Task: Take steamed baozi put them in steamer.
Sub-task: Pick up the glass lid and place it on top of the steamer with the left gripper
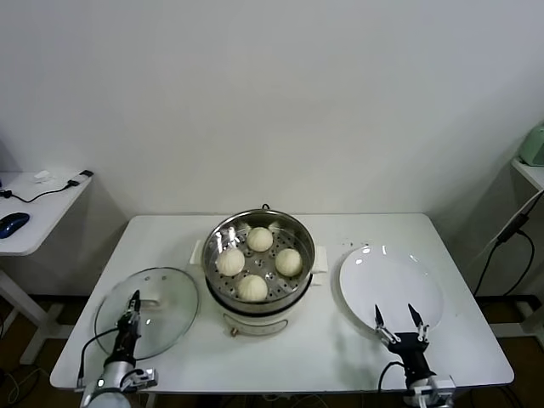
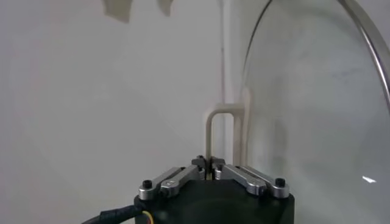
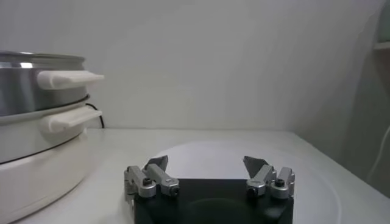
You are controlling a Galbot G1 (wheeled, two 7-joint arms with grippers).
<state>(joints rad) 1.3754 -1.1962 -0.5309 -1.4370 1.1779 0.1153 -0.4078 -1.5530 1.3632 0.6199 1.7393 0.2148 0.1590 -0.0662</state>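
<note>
The steel steamer (image 1: 219,236) stands on its cream-white base at the table's middle. Four cream-white baozi lie on its perforated tray: one at the back (image 1: 260,239), one at the left (image 1: 230,261), one at the right (image 1: 289,262) and one at the front (image 1: 252,287). My left gripper (image 1: 133,304) is shut and low at the front left, over the glass lid; in the left wrist view (image 2: 209,163) its tips are closed on the lid's white handle (image 2: 220,122). My right gripper (image 1: 400,320) is open and empty at the plate's near edge, as the right wrist view (image 3: 207,163) shows.
The round glass lid (image 1: 166,316) lies flat at the front left. A flat white plate (image 1: 387,276) lies bare to the right of the steamer. The steamer's side handles (image 3: 67,78) show in the right wrist view. A side table with a mouse (image 1: 12,224) stands far left.
</note>
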